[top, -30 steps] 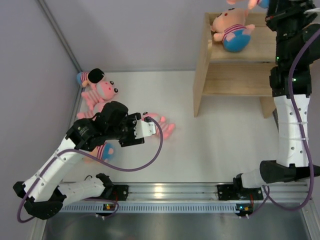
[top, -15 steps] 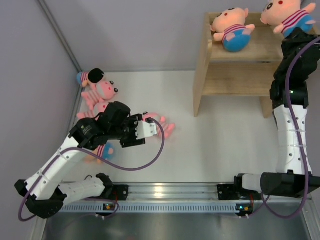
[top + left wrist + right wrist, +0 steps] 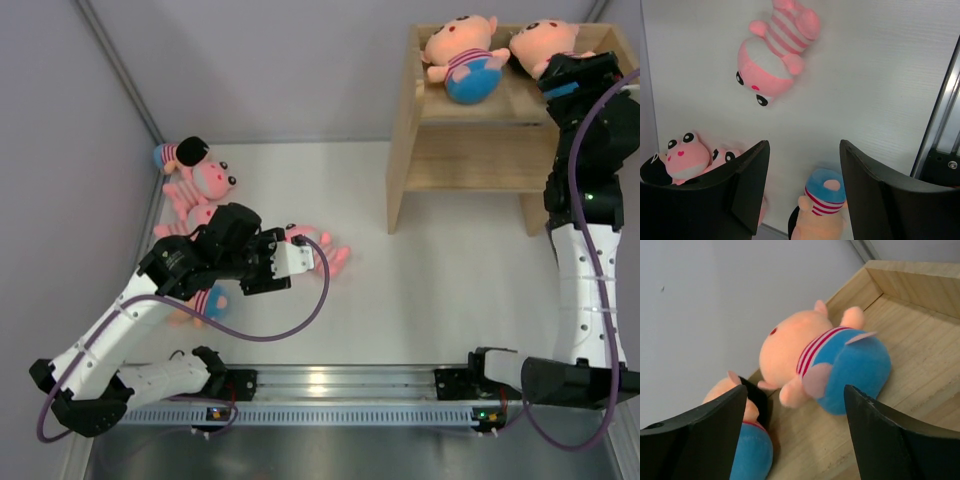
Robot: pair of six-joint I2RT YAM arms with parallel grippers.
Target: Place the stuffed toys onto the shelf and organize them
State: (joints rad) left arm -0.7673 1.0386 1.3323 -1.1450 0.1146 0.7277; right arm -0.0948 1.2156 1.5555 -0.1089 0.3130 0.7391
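Note:
Two peach-faced stuffed toys lie side by side on the top of the wooden shelf (image 3: 470,160): one (image 3: 462,55) to the left, the other (image 3: 542,40) half under my right gripper (image 3: 567,74). In the right wrist view that gripper (image 3: 795,390) is open, holding nothing, above the shelf's top board (image 3: 920,355). One toy (image 3: 825,360) lies ahead of it and the other (image 3: 742,450) sits beside its left finger. My left gripper (image 3: 296,242) hangs open over the table, next to an all-pink toy (image 3: 334,258). Seen from the left wrist, a blue-bottomed toy (image 3: 823,200) lies below its open gripper (image 3: 802,147).
More toys lie at the table's left: a pink pair (image 3: 198,188), a dark-headed one (image 3: 182,153) by the wall, and a blue-bottomed one (image 3: 207,300) under my left arm. The shelf has a raised rim and a lower tier. A metal rail (image 3: 330,385) runs along the near edge.
My right gripper brought the second peach toy down onto the shelf top beside the first, then opened and let it go. The left arm has barely moved.

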